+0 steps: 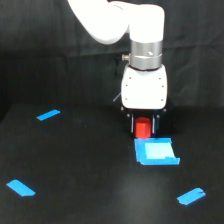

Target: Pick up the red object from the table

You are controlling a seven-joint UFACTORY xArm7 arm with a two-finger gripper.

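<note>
**A:** Exterior view, red object (142,128): where, and which way does it point?

**B:** Sits between the two dark fingers of the pincer (143,125), directly under the white wrist housing. Long axis reads vertical, so it stands upright. The front face shows, and so does its lighter top, under the housing. Its lower end meets the top edge of the blue square (156,152). Can't tell if it rests on the surface (85,165) or is lifted just off it.

**A:** Pincer state?

**B:** Fingers flank the red object closely on both sides, one at each side of it. Contact isn't resolvable at this blur, so can't say whether it's clamped or just straddling.

**A:** Edges, free room?

**B:** Blue square lies just in front of the object, slightly skewed, its near-right corner looks raised. Three blue tape strips well apart from it: one far left mid (48,115), one near left (21,188), one near right (191,196). Black surface between them is bare. Backdrop cloth (45,45) hangs behind the arm; the surface's back edge runs just behind the pincer.

**A:** Arm pose?

**B:** White arm (120,20) enters from the top, bends over, last link drops straight down through a silver collar (145,54) into the housing. Pincer points straight down.
</note>
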